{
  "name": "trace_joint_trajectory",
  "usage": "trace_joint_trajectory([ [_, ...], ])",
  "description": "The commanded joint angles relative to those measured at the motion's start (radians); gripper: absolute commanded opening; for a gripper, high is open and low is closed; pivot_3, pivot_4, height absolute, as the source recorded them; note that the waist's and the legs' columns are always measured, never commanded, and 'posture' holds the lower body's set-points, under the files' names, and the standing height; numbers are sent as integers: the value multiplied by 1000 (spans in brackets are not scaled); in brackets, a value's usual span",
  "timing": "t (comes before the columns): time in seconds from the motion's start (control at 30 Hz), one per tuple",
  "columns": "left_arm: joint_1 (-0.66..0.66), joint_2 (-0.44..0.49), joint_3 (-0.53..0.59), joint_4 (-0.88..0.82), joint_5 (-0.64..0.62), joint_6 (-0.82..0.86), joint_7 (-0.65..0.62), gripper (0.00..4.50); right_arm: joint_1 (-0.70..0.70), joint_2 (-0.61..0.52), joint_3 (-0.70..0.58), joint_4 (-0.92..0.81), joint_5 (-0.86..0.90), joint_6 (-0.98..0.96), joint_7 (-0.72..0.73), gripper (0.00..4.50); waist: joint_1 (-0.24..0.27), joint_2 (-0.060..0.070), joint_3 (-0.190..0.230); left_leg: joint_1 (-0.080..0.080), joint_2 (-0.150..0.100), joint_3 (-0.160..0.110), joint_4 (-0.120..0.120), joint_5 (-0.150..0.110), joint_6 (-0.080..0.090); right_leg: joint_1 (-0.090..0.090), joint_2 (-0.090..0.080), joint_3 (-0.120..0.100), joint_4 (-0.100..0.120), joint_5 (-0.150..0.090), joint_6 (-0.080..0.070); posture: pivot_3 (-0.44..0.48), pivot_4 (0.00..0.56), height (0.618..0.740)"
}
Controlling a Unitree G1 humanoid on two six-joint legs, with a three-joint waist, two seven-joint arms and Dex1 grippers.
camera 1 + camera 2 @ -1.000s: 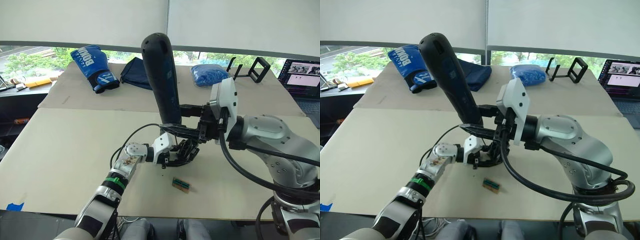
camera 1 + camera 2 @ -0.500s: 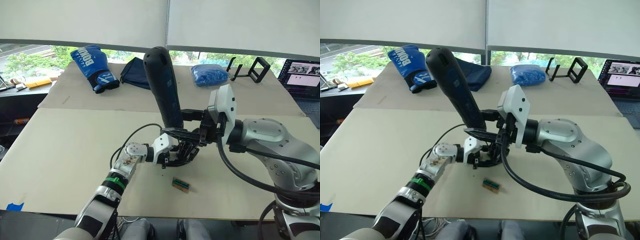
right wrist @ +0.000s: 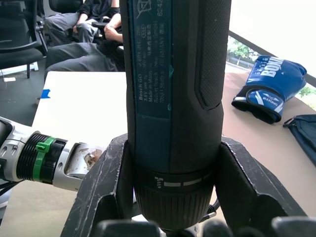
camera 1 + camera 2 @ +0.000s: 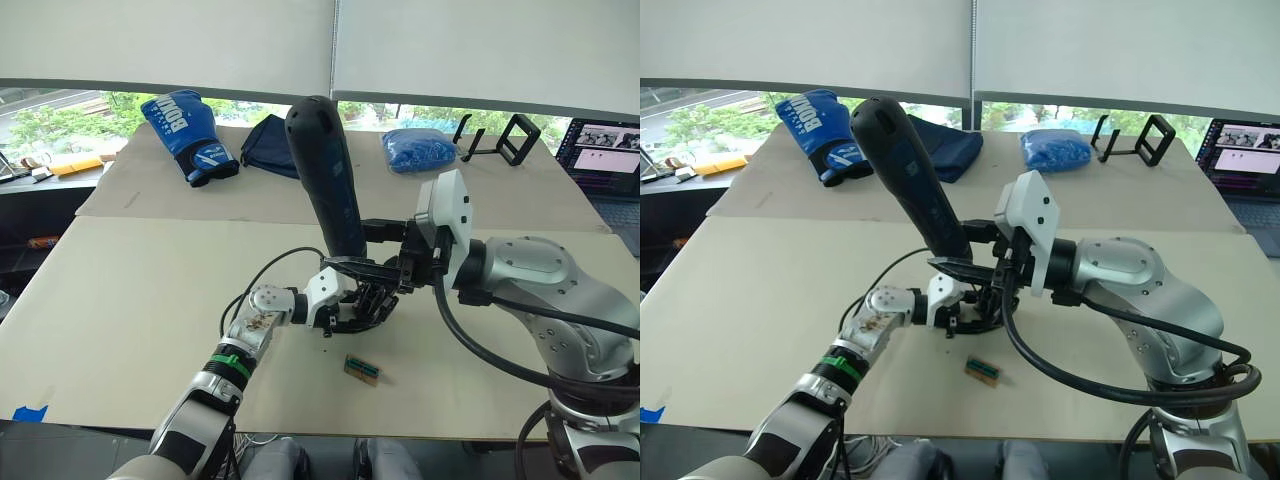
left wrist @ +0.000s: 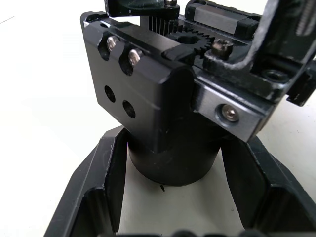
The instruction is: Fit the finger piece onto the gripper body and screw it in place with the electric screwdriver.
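The gripper body [image 5: 148, 84], a chunky black block with silvery screws and a gear, sits low over the table between my left gripper's fingers [image 5: 94, 192]. My left gripper [image 4: 362, 306] is shut on its round base. My right gripper [image 4: 358, 262] is shut on the electric screwdriver [image 4: 325, 170]. The thick blue-black handle stands nearly upright, leaning to the left. Its lower end points down at the gripper body, and the bit is hidden behind the fingers. In the right wrist view the handle [image 3: 173, 74] is clamped between both fingers. I cannot make out the finger piece among the black parts.
A small green-brown block [image 4: 362, 369] lies on the table just in front of the grippers. At the back are a blue boxing glove [image 4: 190, 122], a dark cloth [image 4: 262, 145], a blue bag [image 4: 419, 148], a black stand [image 4: 500, 140] and a laptop [image 4: 608, 150].
The screwdriver's top has come down a little and the right wrist has shifted slightly down, then held still. The left gripper and the gripper body have stayed in place.
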Motion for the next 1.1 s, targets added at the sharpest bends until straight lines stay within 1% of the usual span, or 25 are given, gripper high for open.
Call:
trace_joint_trajectory([
  [0.03, -30, -11, 15, -37, -24, -18, -2, 2286, 2, 9, -22, -36, 2, -51, -2, 1903, 0, 0, 0, 0, 0, 0, 0, 0, 0, 0, 0, 0, 0, 0, 0, 0, 150, 740],
  [1.1, -27, -8, 17, -47, -27, -12, -1, 2286, 16, 15, -5, -20, -52, -96, 32, 1903, 0, 0, 0, 0, 0, 0, 0, 0, 0, 0, 0, 0, 0, 0, 0, 0, 150, 740],
])
